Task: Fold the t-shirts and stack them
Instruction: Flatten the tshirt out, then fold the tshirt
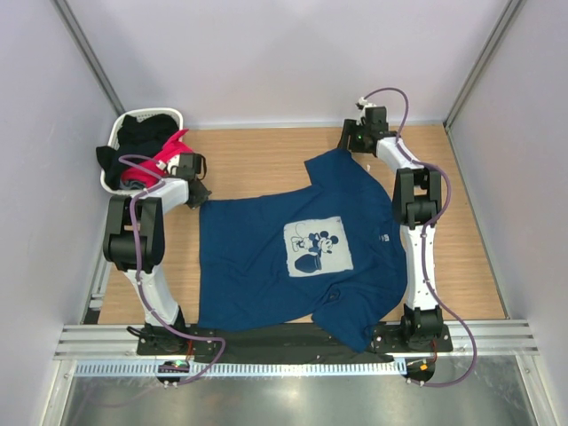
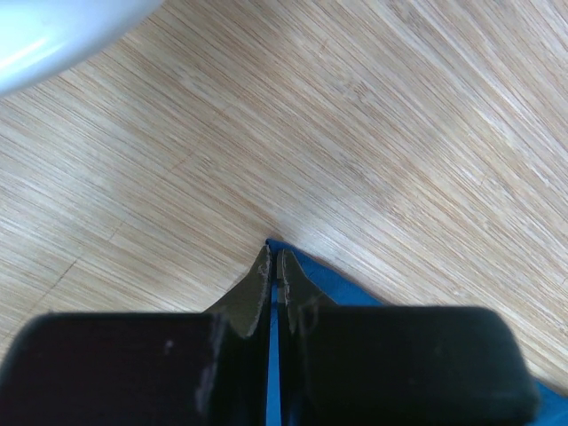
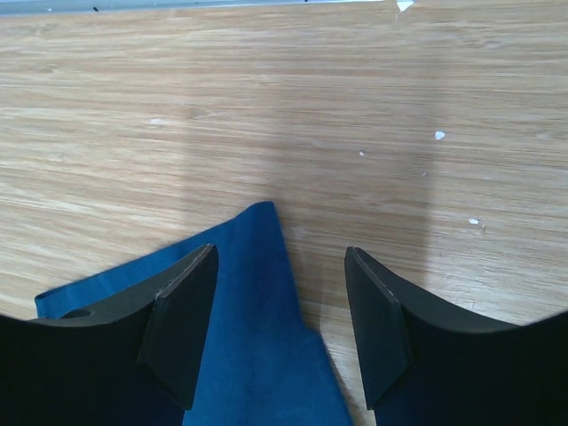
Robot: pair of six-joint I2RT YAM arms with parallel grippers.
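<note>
navy t-shirt [image 1: 293,257] flat, print up, beside basket [image 1: 120,133] | my left claw [image 2: 273,266] clamped shut on its corner nearest basket | my right claw [image 3: 280,250] part-open astride sleeve tip farthest from basket, nothing gripped | tip: bite deep, lift evenly

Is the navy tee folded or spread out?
Spread: the navy tee lies flat on the table, print up, both sleeves out, no layer folded over.

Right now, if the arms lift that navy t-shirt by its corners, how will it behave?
Probably floppy: the navy t-shirt lies flat with soft wrinkles, so it should sag between grips. Likely light: the left gripper pinches only a thin corner. On the smooth wooden table it may slide when tugged.
</note>
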